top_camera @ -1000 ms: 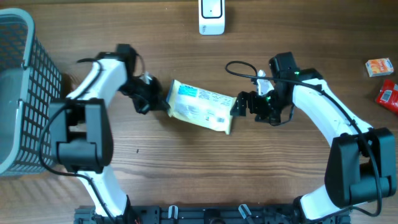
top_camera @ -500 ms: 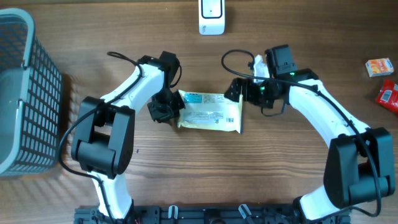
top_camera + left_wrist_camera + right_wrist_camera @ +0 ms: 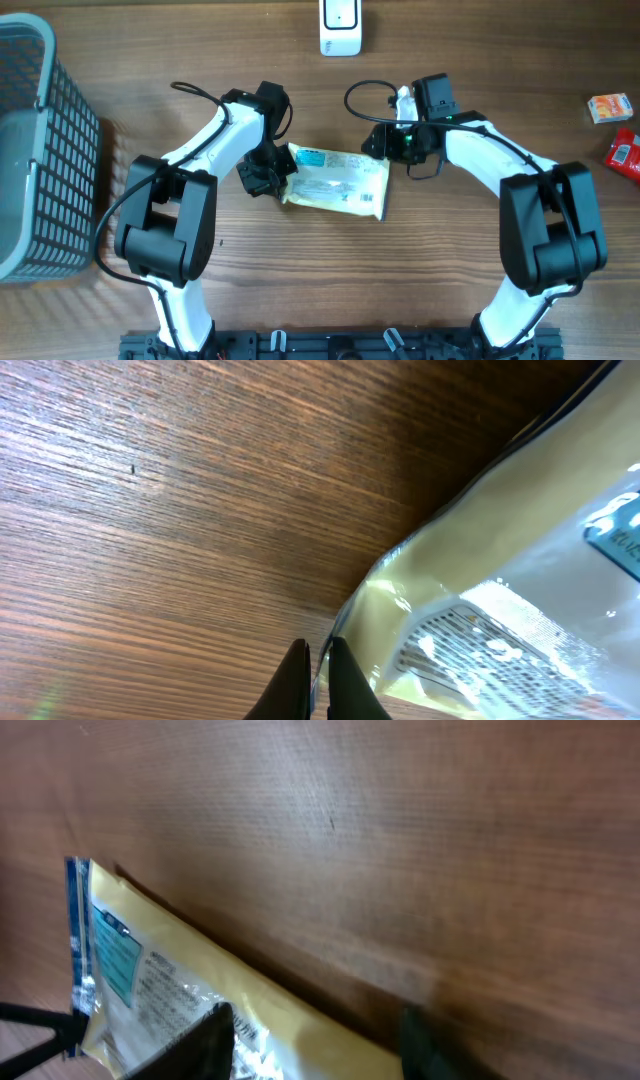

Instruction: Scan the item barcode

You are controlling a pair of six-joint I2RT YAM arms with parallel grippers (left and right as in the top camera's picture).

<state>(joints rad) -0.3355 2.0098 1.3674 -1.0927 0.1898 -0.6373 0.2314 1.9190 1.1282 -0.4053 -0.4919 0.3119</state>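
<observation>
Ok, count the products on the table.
3: a yellow packet in the centre, a small orange box at the right edge, a red pack below it, partly cut off. The basket could hide more.

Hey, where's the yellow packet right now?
Overhead view, centre: the yellow packet is between the left gripper, pinching its left edge, and the right gripper at its top right corner.

surface: brown wooden table (image 3: 300, 290), grain running left-right | left edge: grey mesh basket (image 3: 40, 150), its shadow on the wood just to its right | right edge: small orange box (image 3: 609, 107), red packet (image 3: 625, 152) | bottom edge: black rail (image 3: 330, 345) | light: even, soft pale sheen on grain
</observation>
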